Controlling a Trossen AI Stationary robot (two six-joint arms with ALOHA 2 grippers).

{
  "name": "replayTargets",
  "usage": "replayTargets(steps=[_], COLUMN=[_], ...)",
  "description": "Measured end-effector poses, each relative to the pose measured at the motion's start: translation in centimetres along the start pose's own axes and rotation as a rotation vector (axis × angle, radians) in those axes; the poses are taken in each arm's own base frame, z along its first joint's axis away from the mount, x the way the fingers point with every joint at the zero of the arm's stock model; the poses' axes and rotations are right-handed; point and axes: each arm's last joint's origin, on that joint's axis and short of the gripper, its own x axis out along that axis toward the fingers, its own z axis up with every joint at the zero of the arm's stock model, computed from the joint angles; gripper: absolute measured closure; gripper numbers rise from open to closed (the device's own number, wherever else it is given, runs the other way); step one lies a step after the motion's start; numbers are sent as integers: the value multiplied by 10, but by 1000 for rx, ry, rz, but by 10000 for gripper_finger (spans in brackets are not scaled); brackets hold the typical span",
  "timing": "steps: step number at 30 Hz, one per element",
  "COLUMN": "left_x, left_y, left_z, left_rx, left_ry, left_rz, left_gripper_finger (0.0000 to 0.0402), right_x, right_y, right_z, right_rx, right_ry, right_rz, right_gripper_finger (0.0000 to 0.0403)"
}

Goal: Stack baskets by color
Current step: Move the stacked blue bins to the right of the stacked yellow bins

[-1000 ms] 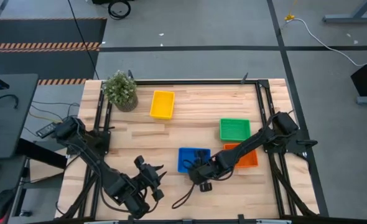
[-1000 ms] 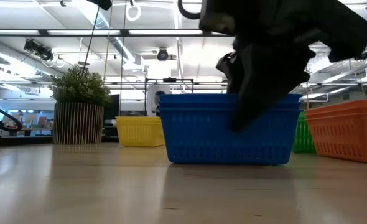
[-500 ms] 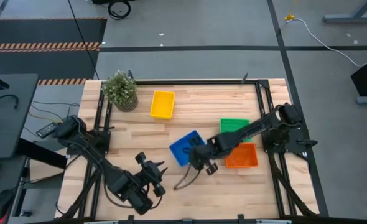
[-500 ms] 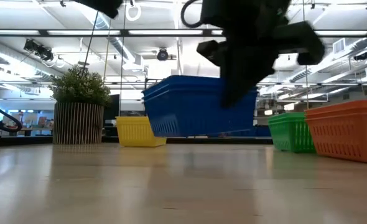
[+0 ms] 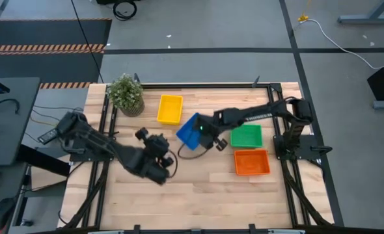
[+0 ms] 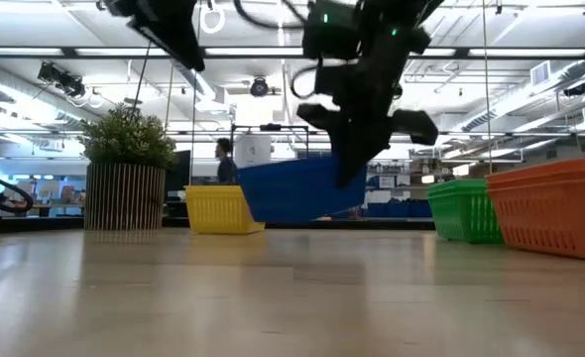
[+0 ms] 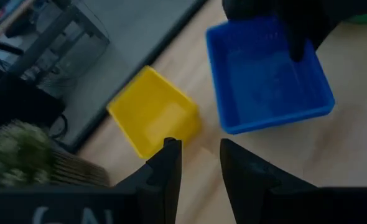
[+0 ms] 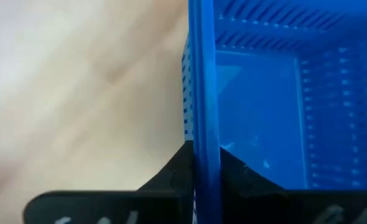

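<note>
The blue basket (image 5: 191, 130) is pinched by its wall in the right pincer (image 5: 208, 138) and held tilted above the tabletop (image 5: 198, 188); beside it, the left pincer (image 7: 196, 163) is spread, empty.

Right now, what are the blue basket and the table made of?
The blue basket looks like moulded plastic: bright even colour, a slight sheen, slotted mesh sides and a thin rim pinched by the right end effector. The table looks like wood, probably glued strips, going by its pale planks with grain lines and matte finish.
</note>
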Motion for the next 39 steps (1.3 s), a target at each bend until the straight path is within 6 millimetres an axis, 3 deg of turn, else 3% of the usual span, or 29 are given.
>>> replayTargets(steps=[5,9,16,18,21,26,30,36,39], left_x=[-1,-2,-2,-2,-2,-2,-2,-2,-1], left_y=[30,44,47,47,47,48,49,50,51], left_z=[16,22,24,24,24,23,22,23,23], left_rx=[11,19,43,43,44,58,74,81,83], left_ry=[-44,-60,-81,-91,-97,-92,-86,-95,-104], left_rz=[40,58,80,91,97,100,106,124,138], left_gripper_finger=[285,285,285,285,285,285,285,285,285], right_x=[0,1,0,-7,-23,-38,-24,1,4], right_y=[-17,-24,-30,-30,-26,-16,-5,-3,-12], right_z=[-25,-38,-48,-45,-39,-41,-64,-94,-103], right_rx=[-3,-19,-58,-23,86,324,483,607,648], right_ry=[12,31,159,223,167,-85,-1,25,5], right_rz=[0,-2,-100,-173,-184,1,51,-29,-154], right_gripper_finger=[369,341,257,244,241,259,299,387,393])
